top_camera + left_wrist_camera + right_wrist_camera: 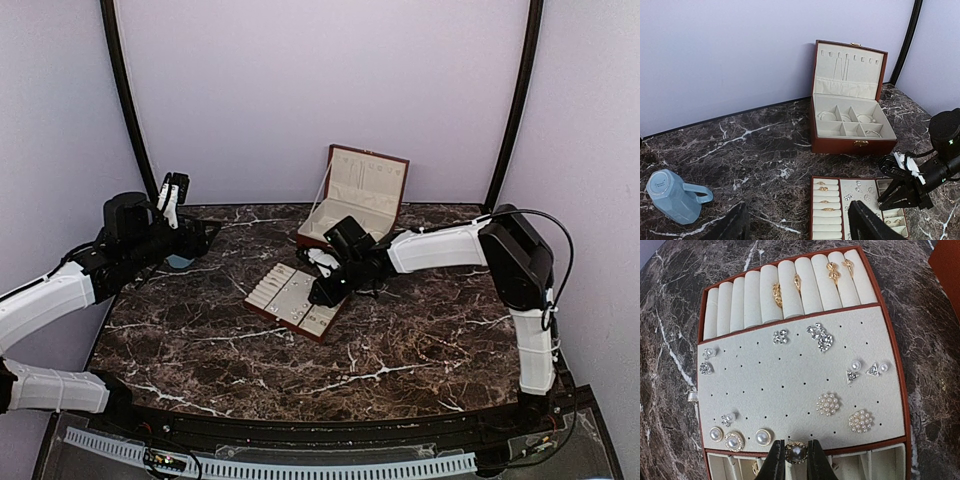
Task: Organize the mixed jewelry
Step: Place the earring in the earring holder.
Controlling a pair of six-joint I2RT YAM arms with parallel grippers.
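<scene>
The right gripper (796,449) was pinched on a round pearl earring (796,454), just above the right edge of the tray's (896,355) pierced pad and beside three similar studs (735,439). Rings (776,294) sat in the rolls at the tray's left. The step in hand looked like seating this earring. Next, it would need lowering onto a free hole, then letting go. The left gripper (800,227) hung spread and empty, far left by the blue cup (672,195).
</scene>
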